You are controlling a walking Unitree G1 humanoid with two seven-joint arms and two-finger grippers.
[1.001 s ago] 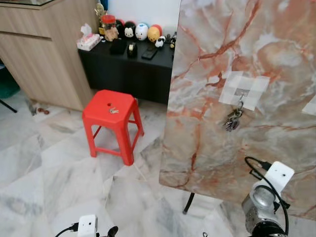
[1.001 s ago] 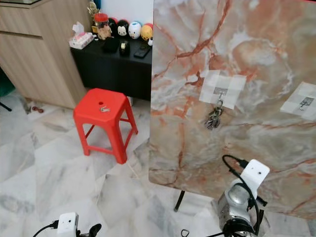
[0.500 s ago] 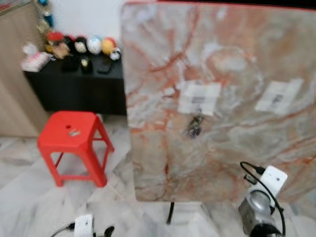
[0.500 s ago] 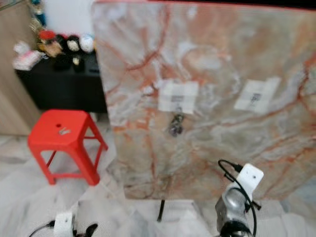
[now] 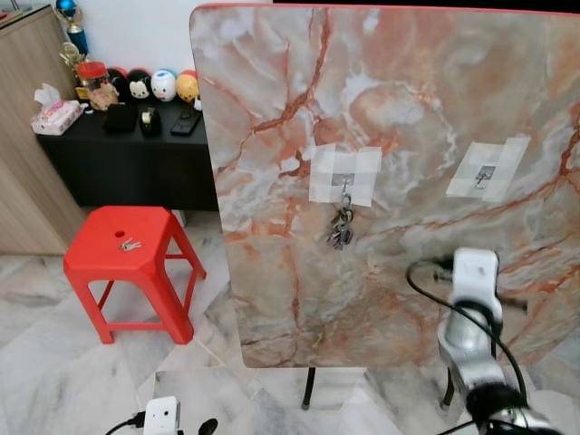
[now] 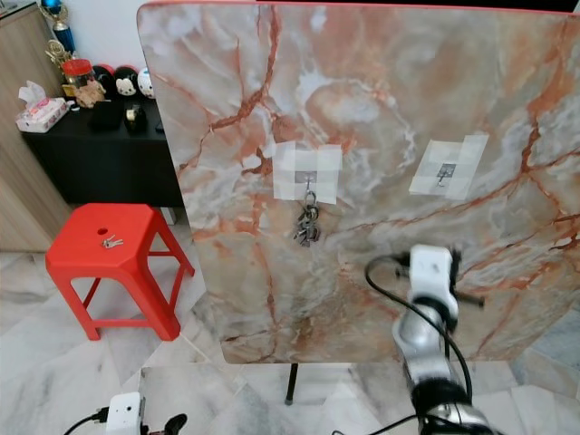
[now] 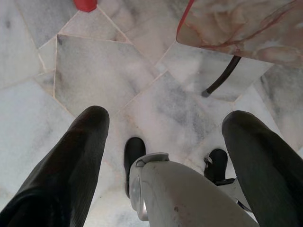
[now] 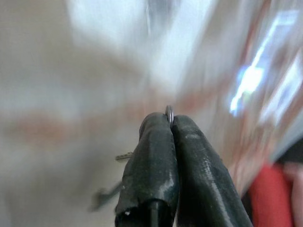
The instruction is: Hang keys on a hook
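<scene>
Up close to the marble board [image 5: 390, 118], right gripper [image 8: 169, 124] pinched on a key ring [image 8: 169, 113].
Two taped hooks on that board: one [image 5: 344, 181] carries a key bunch [image 5: 341, 231], the other [image 5: 485, 172] bare. Left gripper [image 7: 165, 137], fingers apart, hangs low over floor.

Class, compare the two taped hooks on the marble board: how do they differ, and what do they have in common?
The left hook carries a bunch of keys hanging below it; the right hook is bare. The left hook's tape patch sits square; the right hook's patch is tilted. The left hook is nearer the left edge of the marble board; the right hook is closer to its right edge. Both are small metal hooks under pale tape at similar height.
</scene>
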